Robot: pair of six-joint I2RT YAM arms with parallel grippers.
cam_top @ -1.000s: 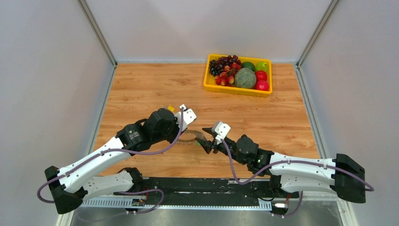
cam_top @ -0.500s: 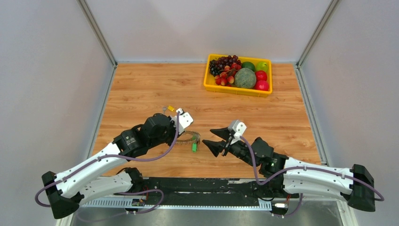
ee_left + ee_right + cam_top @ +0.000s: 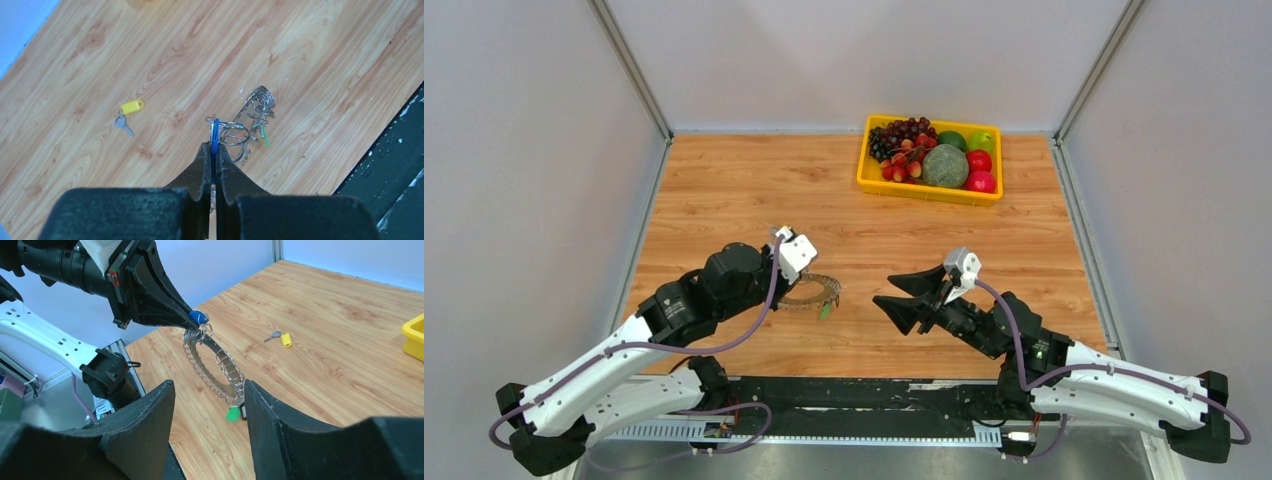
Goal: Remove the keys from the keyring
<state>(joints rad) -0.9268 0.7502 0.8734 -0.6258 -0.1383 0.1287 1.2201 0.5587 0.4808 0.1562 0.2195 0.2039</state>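
My left gripper point(image 3: 802, 284) is shut on the blue key head point(image 3: 215, 134), seen again in the right wrist view point(image 3: 198, 317). The dark grey keyring point(image 3: 816, 283) with its silvery loops point(image 3: 256, 106) hangs tilted from that key point(image 3: 211, 346). A green key point(image 3: 825, 311) dangles at its low end by the table point(image 3: 232, 413), with a black key point(image 3: 243, 411) beside it. A yellow key point(image 3: 131, 106) lies loose on the table point(image 3: 286, 339). My right gripper point(image 3: 885, 291) is open and empty, to the right of the ring, its jaws facing it point(image 3: 209, 384).
A yellow bin point(image 3: 862, 172) of fruit stands at the back right, its corner in the right wrist view point(image 3: 413, 337). The black base rail point(image 3: 854, 392) runs along the table's near edge. Grey walls close in the left, right and back sides.
My right gripper has drawn back to the right, away from the ring. My left gripper has risen slightly, carrying the ring by the blue key.
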